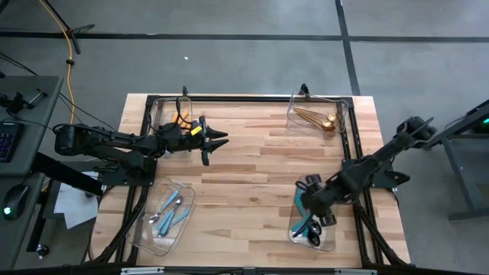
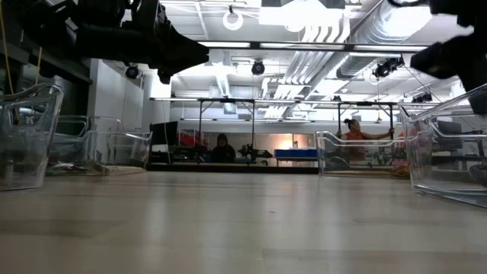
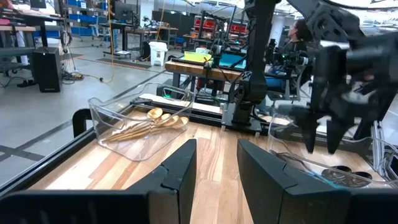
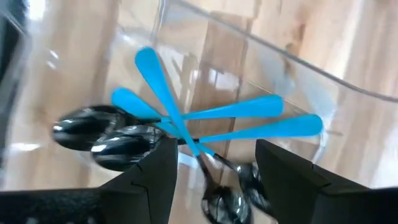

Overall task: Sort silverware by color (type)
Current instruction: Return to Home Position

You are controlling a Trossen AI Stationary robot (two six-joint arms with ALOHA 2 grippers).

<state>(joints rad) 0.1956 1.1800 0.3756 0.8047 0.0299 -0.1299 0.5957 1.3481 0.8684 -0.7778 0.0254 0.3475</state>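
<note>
The silverware lies in four clear bins at the table's corners. Orange-handled pieces point(image 1: 182, 117) lie far left, gold ones point(image 1: 319, 118) far right, light-blue-handled ones point(image 1: 170, 210) near left, and teal-handled black ones point(image 4: 186, 121) near right. My right gripper point(image 4: 214, 177) hangs open above the near-right bin point(image 1: 312, 229), pointing steeply down, with the teal-handled pieces lying in the bin below its fingers. My left gripper point(image 1: 220, 141) stands open beside the far-left bin, pointing level toward the table's right, with nothing between its fingers point(image 3: 180, 168).
Bare wooden tabletop point(image 1: 252, 176) spreads between the four bins. A black frame point(image 1: 244, 99) runs along the table's far edge and down its sides. In the room beyond the table, people sit at benches point(image 2: 222, 144).
</note>
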